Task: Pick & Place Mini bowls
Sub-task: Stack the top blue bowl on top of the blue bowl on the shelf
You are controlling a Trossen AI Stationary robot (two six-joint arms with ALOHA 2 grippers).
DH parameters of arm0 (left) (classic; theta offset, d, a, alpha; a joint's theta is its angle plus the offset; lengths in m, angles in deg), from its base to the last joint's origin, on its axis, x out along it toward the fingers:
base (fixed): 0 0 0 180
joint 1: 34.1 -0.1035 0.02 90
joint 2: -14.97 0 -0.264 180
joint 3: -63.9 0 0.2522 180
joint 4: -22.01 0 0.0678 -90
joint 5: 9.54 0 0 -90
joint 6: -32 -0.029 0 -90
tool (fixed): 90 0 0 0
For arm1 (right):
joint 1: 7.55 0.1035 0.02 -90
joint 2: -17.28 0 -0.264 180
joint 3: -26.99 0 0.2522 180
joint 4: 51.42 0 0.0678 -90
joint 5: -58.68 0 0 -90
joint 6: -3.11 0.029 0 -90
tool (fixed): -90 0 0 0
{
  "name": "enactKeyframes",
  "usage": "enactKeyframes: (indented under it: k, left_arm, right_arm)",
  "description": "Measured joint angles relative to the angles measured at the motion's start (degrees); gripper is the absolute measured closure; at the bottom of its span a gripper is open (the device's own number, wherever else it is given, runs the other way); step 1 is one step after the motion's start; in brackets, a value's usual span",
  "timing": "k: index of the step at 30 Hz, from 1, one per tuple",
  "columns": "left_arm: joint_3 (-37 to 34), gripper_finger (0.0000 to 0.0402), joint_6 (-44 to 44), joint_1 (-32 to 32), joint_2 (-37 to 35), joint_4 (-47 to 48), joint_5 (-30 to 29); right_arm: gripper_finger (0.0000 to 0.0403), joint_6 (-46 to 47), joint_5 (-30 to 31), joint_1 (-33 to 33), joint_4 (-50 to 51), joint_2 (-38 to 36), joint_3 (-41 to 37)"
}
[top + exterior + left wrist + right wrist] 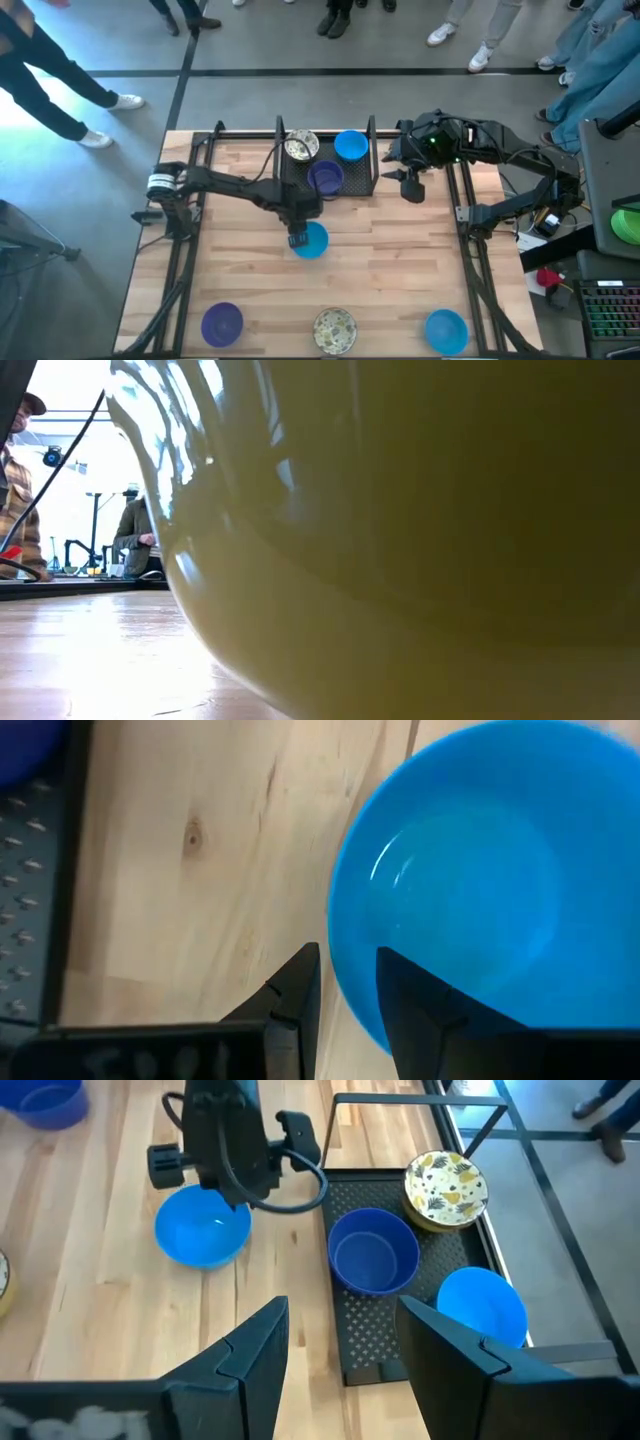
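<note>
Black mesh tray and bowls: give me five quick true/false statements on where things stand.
1. The black mesh tray holds three bowls. True.
2. The left gripper has its fingers astride the rim of the blue bowl on the table. True.
3. The right gripper holds a purple bowl. False: its fingers are open and empty, beside the tray.
4. Three bowls stand along the table's near edge. True.
5. The speckled bowl in the tray is stacked inside the purple bowl. False: they sit side by side.

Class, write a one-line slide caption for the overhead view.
Left tool straddles the rim of a blue bowl on the table; the right tool waits open beside the tray.
</note>
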State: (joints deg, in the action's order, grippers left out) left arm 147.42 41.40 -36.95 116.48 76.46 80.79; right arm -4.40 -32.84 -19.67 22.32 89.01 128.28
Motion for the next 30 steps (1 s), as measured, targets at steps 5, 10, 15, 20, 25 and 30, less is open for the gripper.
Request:
enactKeyframes:
  k: [5,10,15,20,25,30]
  left_arm:
    - [-0.7,0.031,0.4,0.0,1.3,-1.2,0.3]
    - [-0.7,0.0335,1.2,0.0,1.3,-1.3,0.7]
    - [-0.7,0.0393,1.4,0.0,1.3,-1.2,1.4]
    - [0.0,0.0399,1.6,-0.1,1.3,-1.2,3.5]
    - [2.6,0.0401,1.3,-0.8,0.9,-0.9,6.1]
    - [8.0,0.0401,0.7,-2.4,0.5,2.8,9.3]
  right_arm:
    - [0.0225,0.0,0.0,0.0,-0.1,0.0,0.0]
    - [0.0225,0.0,0.0,0.0,-0.2,0.0,0.0]
    - [0.0225,0.0,0.0,0.0,-0.2,0.0,0.0]
    - [0.0225,0.0,0.0,0.0,-0.2,0.0,0.0]
    - [0.0225,0.0,0.0,0.0,-0.2,0.0,0.0]
    - [0.0225,0.0,0.0,0.0,-0.2,0.0,0.0]
